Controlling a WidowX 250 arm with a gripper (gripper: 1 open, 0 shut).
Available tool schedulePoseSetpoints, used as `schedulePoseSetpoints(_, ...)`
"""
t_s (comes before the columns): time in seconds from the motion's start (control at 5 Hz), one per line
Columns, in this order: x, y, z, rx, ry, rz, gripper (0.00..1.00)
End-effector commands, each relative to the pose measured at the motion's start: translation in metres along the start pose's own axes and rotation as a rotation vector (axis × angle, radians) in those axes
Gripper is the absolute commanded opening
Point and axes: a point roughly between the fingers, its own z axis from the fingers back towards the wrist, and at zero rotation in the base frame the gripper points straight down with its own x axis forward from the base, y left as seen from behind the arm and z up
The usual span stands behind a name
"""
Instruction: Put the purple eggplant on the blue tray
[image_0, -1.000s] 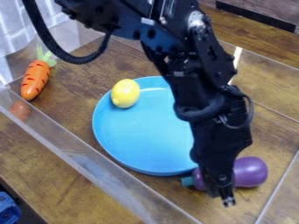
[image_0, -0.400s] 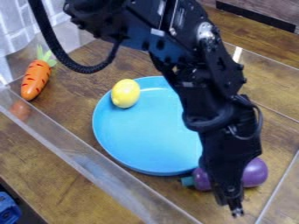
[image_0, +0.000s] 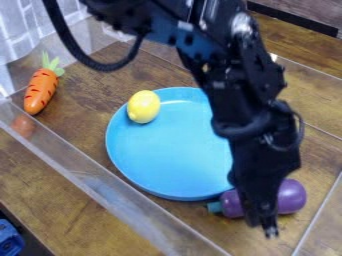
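Blue and round, the tray (image_0: 160, 160) lies on the brown wooden table (image_0: 94, 204) near the middle of the view; its shallow bowl holds a yellow lemon (image_0: 143, 106) at the upper-left edge, the only food seen in it, though part of its right side is hidden by the arm; the purple eggplant (image_0: 289, 197) lies outside the tray, on the table just beyond its lower-right rim, with its rounded end to the right and its teal-green cap (image_0: 214, 207) pointing left, towards the rim; the middle of the eggplant is partly covered by the gripper.

Black and jointed, the robot arm (image_0: 201, 38) enters from the top and slants down to the right; the gripper (image_0: 266, 224) points downward, its fingers shut, with the tips low in front of the eggplant; whether they touch it cannot be told from this angle, and no grip around it can be made out; a dark cable (image_0: 80, 62) loops to the left of the arm.

Orange with a green top, a carrot (image_0: 40, 90) lies at the far left, well apart from the tray; a clear strip (image_0: 100, 185) crosses the foreground diagonally.
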Motion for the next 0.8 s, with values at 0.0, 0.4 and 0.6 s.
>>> schedulePoseSetpoints(0.0, 0.016, 0.022, 0.044, 0.098, -0.075, 0.023, 0.0)
schedulePoseSetpoints(0.4, 0.014, 0.028, 0.044, 0.108, -0.067, 0.021, 1.0)
schedulePoseSetpoints(0.6, 0.014, 0.023, 0.032, 0.092, -0.081, 0.007, 1.0)
